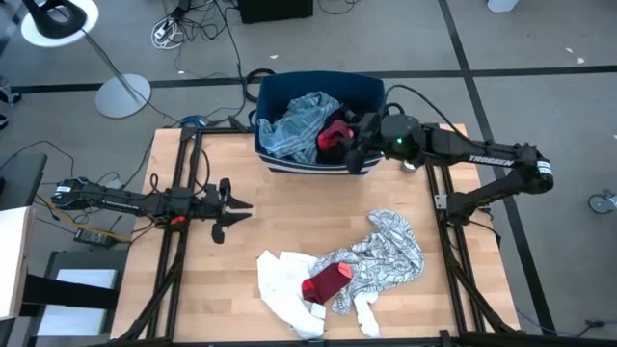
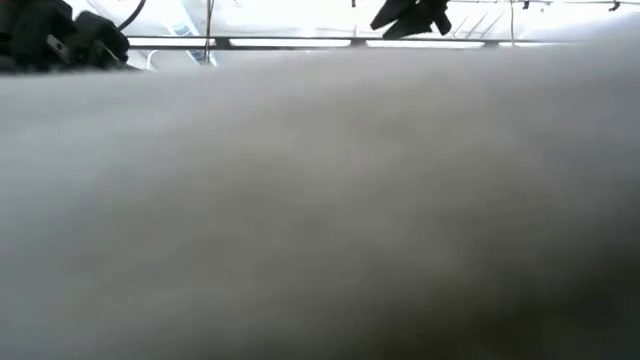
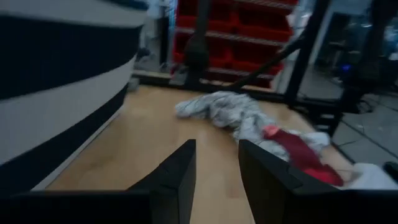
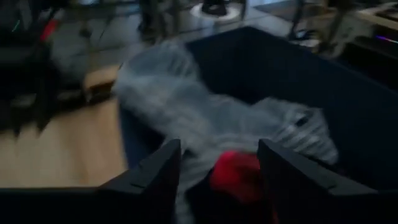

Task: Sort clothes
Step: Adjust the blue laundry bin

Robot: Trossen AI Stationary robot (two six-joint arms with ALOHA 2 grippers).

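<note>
Red garment [image 4: 239, 177] in bin [image 1: 280, 94] just beneath open right hand [image 4: 217, 171]

The table [image 1: 289, 212] is pale, smooth wood. The bin [image 1: 371, 92] and clothes [image 1: 386, 253] are soft matt cloth.
</note>
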